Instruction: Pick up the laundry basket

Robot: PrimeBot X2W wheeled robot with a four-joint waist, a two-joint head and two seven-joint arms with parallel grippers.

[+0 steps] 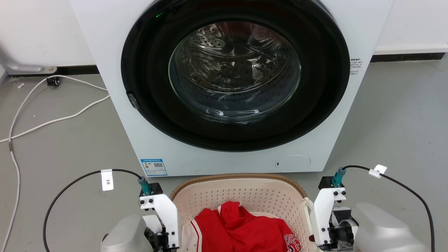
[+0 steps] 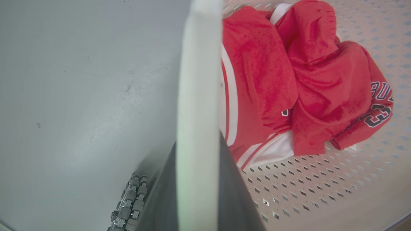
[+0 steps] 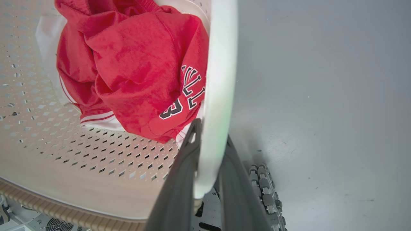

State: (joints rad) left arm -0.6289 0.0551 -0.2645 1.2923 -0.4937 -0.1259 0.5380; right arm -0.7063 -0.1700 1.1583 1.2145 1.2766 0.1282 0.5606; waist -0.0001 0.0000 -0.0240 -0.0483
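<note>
The laundry basket (image 1: 245, 196), cream-white and perforated with a brown woven rim, sits low in the head view in front of the washing machine, with a red jersey (image 1: 241, 231) inside. My left gripper (image 2: 197, 144) is shut on the basket's white left handle (image 2: 197, 80), one dark finger on each side of it. My right gripper (image 3: 210, 131) is shut on the white right handle (image 3: 221, 70) in the same way. In the head view the two white wrist brackets (image 1: 162, 213) (image 1: 323, 213) flank the basket. I cannot tell whether the basket is off the floor.
The white washing machine (image 1: 115, 70) with its round dark door shut (image 1: 234, 73) stands right behind the basket. White cables (image 1: 42, 115) trail over the grey floor at the left. Bare grey floor (image 1: 395, 122) lies on both sides.
</note>
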